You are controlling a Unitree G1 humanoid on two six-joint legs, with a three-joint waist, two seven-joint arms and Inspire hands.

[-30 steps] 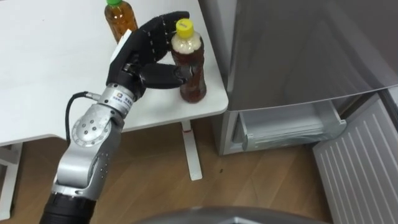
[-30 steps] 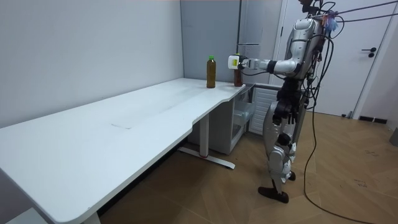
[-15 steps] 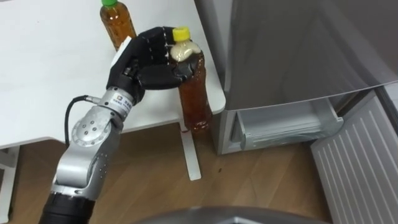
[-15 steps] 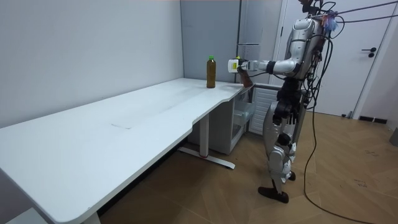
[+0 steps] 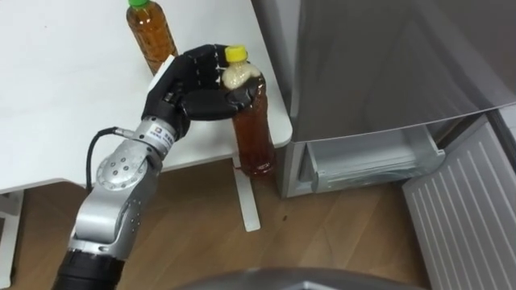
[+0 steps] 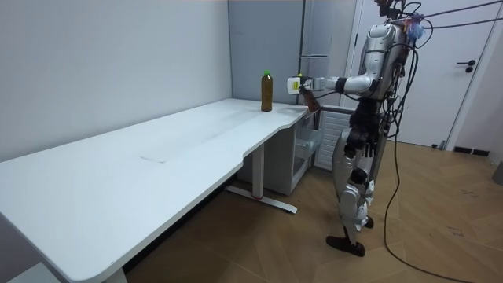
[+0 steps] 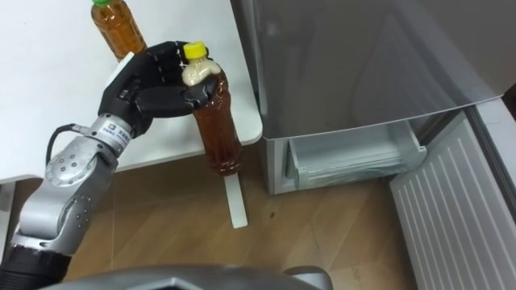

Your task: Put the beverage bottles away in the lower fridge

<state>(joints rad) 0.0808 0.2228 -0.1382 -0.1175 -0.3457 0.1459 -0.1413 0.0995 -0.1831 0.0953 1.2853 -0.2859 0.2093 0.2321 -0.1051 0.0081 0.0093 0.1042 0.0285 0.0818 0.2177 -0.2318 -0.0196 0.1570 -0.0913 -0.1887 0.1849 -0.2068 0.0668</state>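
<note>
Your white table (image 5: pixel 56 105) takes up the upper left of the eye views. Near its top edge, left of centre, the green-capped bottle (image 5: pixel 151 34) of brown drink stands upright on the tabletop.

Just right of it and below, your left hand (image 5: pixel 193 89) comes up from the lower left. Its fingers and thumb are curled around the neck and shoulder of the yellow-capped bottle (image 5: pixel 252 133). That is the 1 drink you are holding, and it also holds brown liquid. It hangs close to upright, its top leaning slightly towards the hand. Its body drops past the table's right corner, so its base hangs below the tabletop and beside the white table leg (image 5: pixel 248 201), with the wooden floor (image 5: pixel 339 242) underneath. The 2 bottles are near each other but not touching.

Right of centre stands the grey fridge (image 5: pixel 379 56), its upper front shut. Below that, the lower drawer (image 5: pixel 367 165) sits open and pale, with no drink in it. At the lower right edge, the ribbed white inner face of the lower door (image 5: pixel 468 217) is swung out.

In the room view you stand at the table's far corner beside the fridge, left arm stretched out towards the tabletop at about chest height.
</note>
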